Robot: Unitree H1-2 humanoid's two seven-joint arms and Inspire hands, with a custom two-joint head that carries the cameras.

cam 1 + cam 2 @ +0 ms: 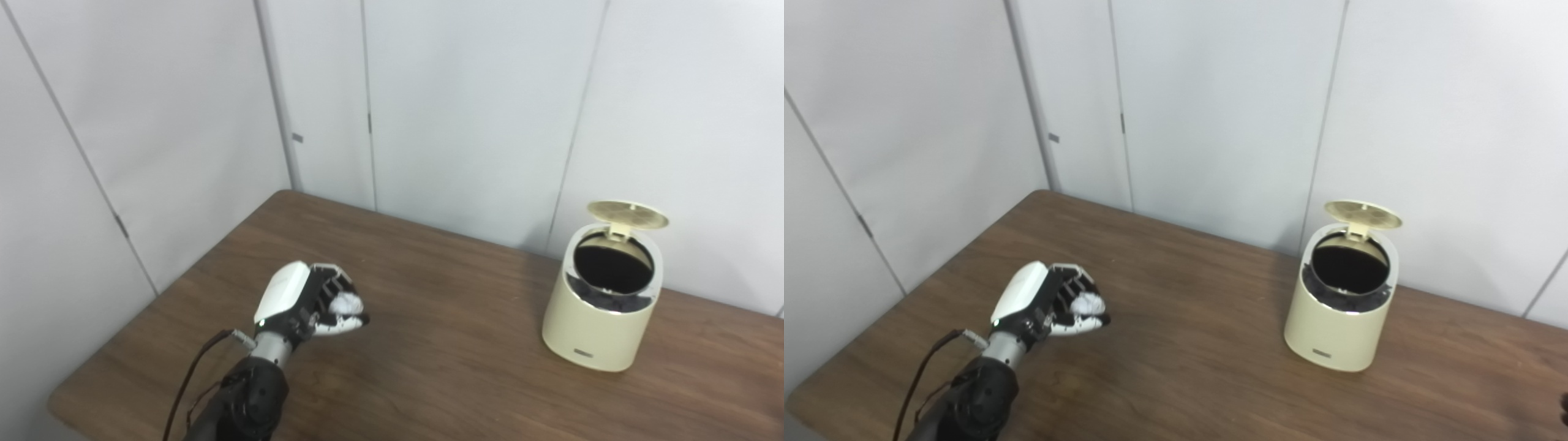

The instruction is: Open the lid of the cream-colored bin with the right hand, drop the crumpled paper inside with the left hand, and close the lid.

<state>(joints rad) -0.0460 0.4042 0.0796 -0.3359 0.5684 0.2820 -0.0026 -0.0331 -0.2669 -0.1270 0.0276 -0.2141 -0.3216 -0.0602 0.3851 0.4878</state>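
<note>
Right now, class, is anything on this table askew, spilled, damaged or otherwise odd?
Nothing stands out. The cream-colored bin stands upright on the wooden table with its lid flipped up, as the task needs. The left hand holds the crumpled paper above the table. Nothing looks spilled or damaged.

A brown wood-grain table [465, 367] is occupying the lower part of the view. Pale grey wall panels [471, 110] are standing directly behind it, vertical seams running between them, forming a corner.
</note>
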